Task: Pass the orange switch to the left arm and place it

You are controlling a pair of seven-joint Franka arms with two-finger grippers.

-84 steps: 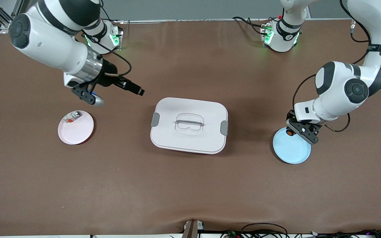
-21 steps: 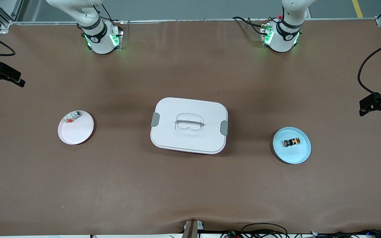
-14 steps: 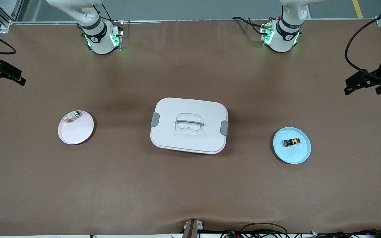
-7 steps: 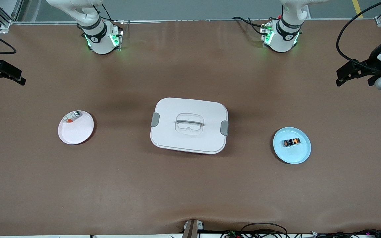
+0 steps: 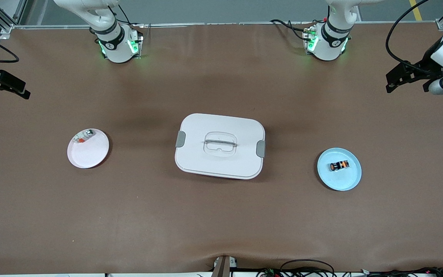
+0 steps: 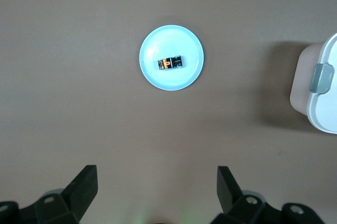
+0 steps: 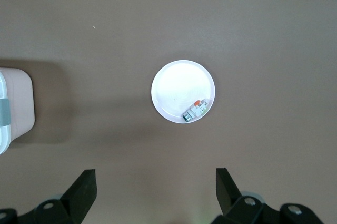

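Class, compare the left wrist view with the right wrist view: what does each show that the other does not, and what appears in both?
Only the left wrist view shows the blue plate with the orange switch lying on it, below the open left pincer. Only the right wrist view shows the white plate with a small silver-green-red piece at its rim, below the open right pincer. Both show the brown table and one clipped end of the white box.
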